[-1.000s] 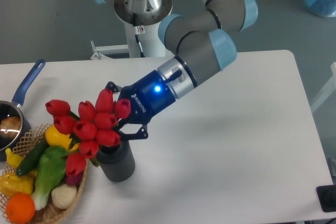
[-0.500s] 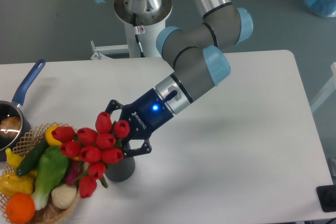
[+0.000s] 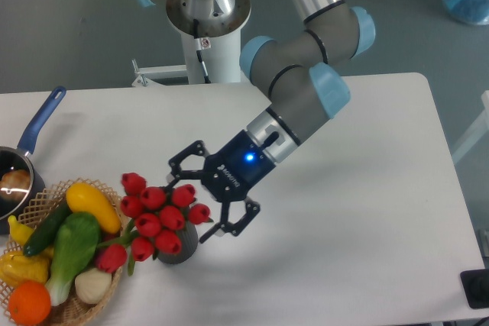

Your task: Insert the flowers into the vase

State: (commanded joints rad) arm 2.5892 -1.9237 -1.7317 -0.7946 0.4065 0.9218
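Gripper: the two-finger gripper [image 3: 208,202] stands spread wide just right of the vase, holding nothing, its blue light on.
Flowers: the red tulip bunch [image 3: 158,214] sits over the vase mouth, buds fanned up and to the left; its stems appear to go down into the vase, though the buds hide the rim.
Vase: only a sliver of the dark grey vase [image 3: 182,253] shows beneath the buds, standing on the white table [image 3: 344,188] just right of the wicker basket [image 3: 92,301].
Step in hand: release and pull-away, by the look of it.
Doing it well: draw back to the right, along the fingers' own line, so neither finger snags a bud or tips the vase toward the basket.
Look of the bunch: about ten glossy red buds, tightly clustered, one drooping low-left, touching or just over the basket's rim.
Risk: the bunch leans left and may be top-heavy.
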